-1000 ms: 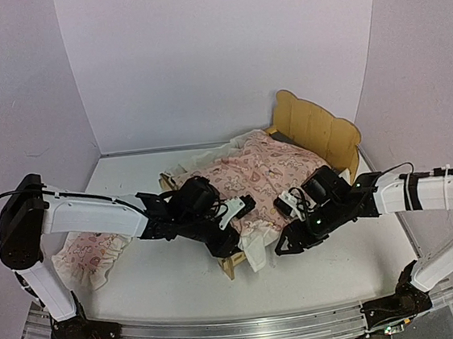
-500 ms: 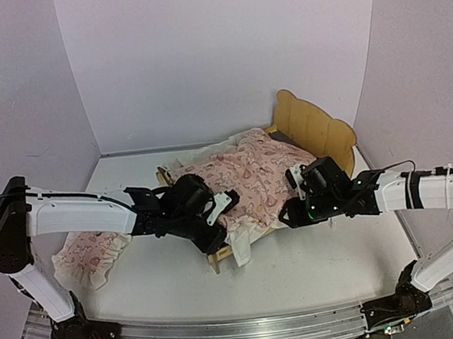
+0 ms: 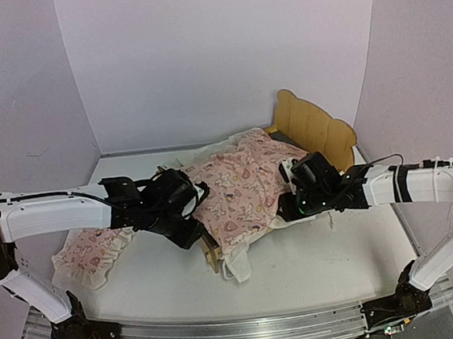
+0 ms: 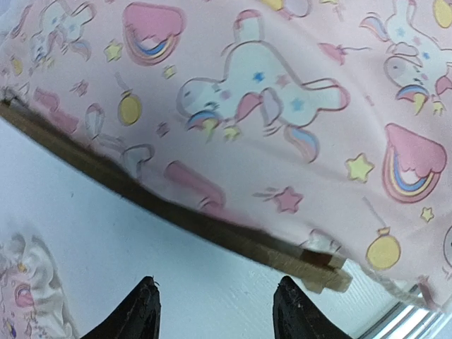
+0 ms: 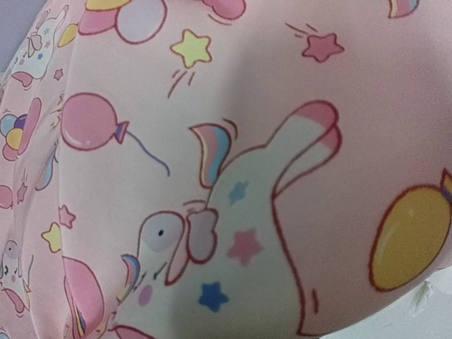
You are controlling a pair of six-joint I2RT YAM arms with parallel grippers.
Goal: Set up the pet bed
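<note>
Between the fingertips [image 4: 146, 309] of the left gripper [image 4: 215, 311]: nothing. The tips are apart and released, hanging over bare table [image 4: 106, 233] just beside the foot-end rail [image 4: 212, 227] of the pet bed [image 3: 320, 131].

The right gripper [image 3: 289, 205] is down against the blanket [image 3: 240, 184] at the bed's right side. Its wrist view is all pink print with no fingers showing, so I cannot tell whether it is clenched on cloth or just pressing.

The bed sits mid-table toward the back, set diagonally. The headboard [image 3: 302, 117] is at the back right near the wall and the foot end points near-left.

Risks, as I judge them:
- The frame looks light, so any sideways pull on the blanket could drag or tip the whole bed instead of smoothing the cloth.
- A left tip so close to the rail could catch it and shove the foot end round.
- The blanket spills over the foot corner onto the table (lopsided, more on the near side), so a tug there could strip it off.
- The pillow [image 3: 85, 253] lies well apart, at the far left under the left arm, and a sweep could knock it further.

The bed itself is pale plywood with a wavy, ear-shaped headboard standing upright. The rails are low with a darker edge. Nearly everything else is hidden under the blanket, apart from a dark strip by the headboard (probably the mattress pad).
</note>
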